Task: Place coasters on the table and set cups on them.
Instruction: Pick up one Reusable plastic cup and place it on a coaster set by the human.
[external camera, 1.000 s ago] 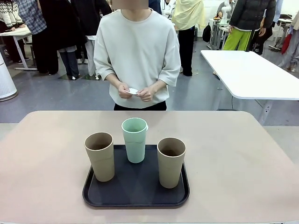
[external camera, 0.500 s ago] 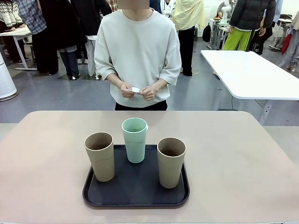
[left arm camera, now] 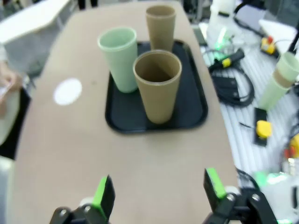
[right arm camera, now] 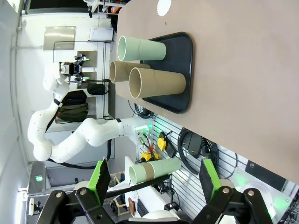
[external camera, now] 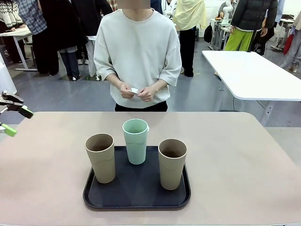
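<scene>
Nearest, above the left end of the table (external camera: 235,155): left gripper (external camera: 16,121), jaws wide apart, nothing between them. Right gripper (right arm camera: 154,176) likewise spread wide and empty, held back off the table with gear and cables below it. Next out, mid-table: dark tray (external camera: 136,188) carrying all three cups (right arm camera: 156,84) upright, long axes vertical, mouths up. Left brown cup (external camera: 100,160) and right brown cup (external camera: 172,165) in the near row, well apart; green cup (external camera: 135,141) behind and between them, by the tray's far edge. No cup touching another. Deciding relation: left brown cup straight ahead of the left jaws and nearest to them, right brown cup nearest to the right jaws, green cup about even for both. So, as a guess, side-on approach, fingers straddling an upright wall, each arm keeping to its own side. Beyond the tray, in both wrist views, a pale round patch (left arm camera: 67,91) on the bare top; cannot tell whether a laid coaster or glare. Farthest: person at the far edge, hands (external camera: 146,94) together at the waist, pinching the white coasters (external camera: 134,91), off the table and well apart from either gripper. Judged from that: coasters far nearer those hands than any jaw, no cup on a coaster yet, laying of coasters probably first, cup lift after.
</scene>
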`<act>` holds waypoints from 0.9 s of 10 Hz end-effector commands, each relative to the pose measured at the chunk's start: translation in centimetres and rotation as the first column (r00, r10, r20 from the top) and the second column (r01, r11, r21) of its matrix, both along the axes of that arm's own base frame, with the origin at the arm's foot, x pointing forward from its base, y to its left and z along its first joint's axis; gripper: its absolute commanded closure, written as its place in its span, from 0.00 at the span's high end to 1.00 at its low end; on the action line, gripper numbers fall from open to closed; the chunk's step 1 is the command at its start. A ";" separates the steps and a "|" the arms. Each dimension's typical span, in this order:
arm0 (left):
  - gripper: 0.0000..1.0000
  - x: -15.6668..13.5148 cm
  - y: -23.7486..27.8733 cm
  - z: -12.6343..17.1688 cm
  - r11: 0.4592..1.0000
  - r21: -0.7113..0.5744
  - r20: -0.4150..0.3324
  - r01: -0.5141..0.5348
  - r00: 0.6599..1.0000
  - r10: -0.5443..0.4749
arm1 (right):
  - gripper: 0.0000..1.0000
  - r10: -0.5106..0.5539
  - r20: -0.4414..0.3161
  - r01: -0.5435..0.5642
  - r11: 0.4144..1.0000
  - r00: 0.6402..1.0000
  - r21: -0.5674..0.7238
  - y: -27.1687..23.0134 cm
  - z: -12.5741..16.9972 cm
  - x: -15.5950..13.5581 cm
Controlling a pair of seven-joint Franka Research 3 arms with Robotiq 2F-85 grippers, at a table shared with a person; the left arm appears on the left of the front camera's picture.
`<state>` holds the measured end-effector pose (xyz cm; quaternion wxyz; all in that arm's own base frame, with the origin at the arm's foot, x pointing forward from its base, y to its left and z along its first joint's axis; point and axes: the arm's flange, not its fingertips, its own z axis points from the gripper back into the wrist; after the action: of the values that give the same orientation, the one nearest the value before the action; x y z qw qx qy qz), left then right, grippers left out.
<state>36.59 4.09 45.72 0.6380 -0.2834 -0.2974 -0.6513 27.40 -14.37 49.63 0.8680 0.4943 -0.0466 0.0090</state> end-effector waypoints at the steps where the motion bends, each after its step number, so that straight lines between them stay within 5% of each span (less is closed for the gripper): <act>1: 1.00 1.3 -0.9 -2.6 0.988 -0.143 0.024 0.050 0.999 -0.047 | 1.00 -0.001 -0.002 0.001 1.000 1.000 0.009 -0.1 -0.1 0.0; 4: 1.00 2.2 -3.6 -7.3 0.974 -0.227 0.012 0.019 1.000 -0.017 | 1.00 -0.001 -0.002 0.001 1.000 1.000 0.009 -0.1 -0.1 0.0; 9: 1.00 4.3 -6.9 -12.3 0.983 -0.182 0.002 -0.029 1.000 0.030 | 1.00 -0.001 -0.002 0.001 1.000 1.000 0.009 -0.1 -0.1 0.0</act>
<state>40.38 -2.57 34.24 0.6251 -0.3497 -0.3481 -0.6048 27.41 -14.36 49.63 0.8681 0.4942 -0.0464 0.0089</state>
